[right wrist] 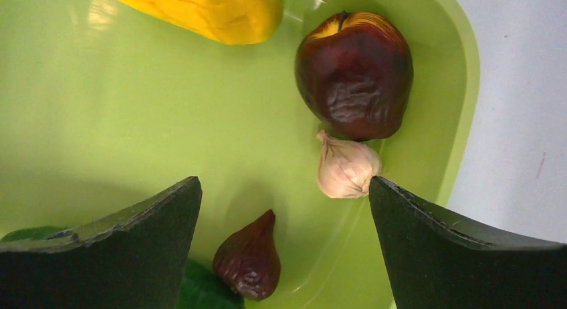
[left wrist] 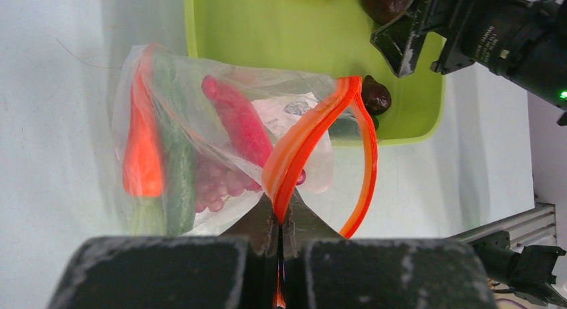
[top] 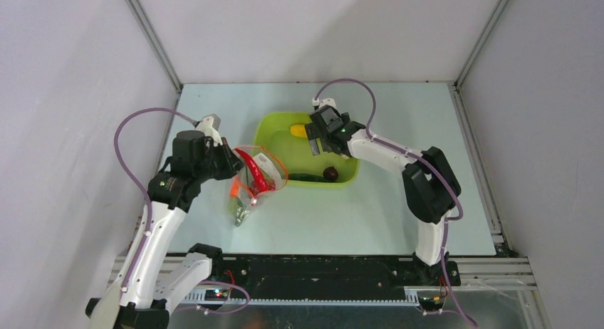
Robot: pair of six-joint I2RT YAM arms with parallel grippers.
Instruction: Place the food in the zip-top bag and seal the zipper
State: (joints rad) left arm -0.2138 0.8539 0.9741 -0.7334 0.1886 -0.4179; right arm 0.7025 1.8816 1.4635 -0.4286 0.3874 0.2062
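Covering the garlic (right wrist: pixel 348 167) from above, right tool (right wrist: pixel 284 188); lemon (right wrist: pixel 200 11) cropped

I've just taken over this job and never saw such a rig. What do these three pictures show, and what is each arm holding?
Two robot arms stand at the near edge of a table. The overhead picture looks down from behind them; the other two come from a camera on each wrist. The left gripper is shut on the orange-red zipper of the clear bag, whose mouth gapes open. Inside are a carrot, a cucumber, a red chili and grapes. The right gripper is open and holds nothing; it hangs over the lime-green tray, where a yellow lemon, a dark maroon fruit, a garlic bulb and a small dark fig-shaped piece lie.
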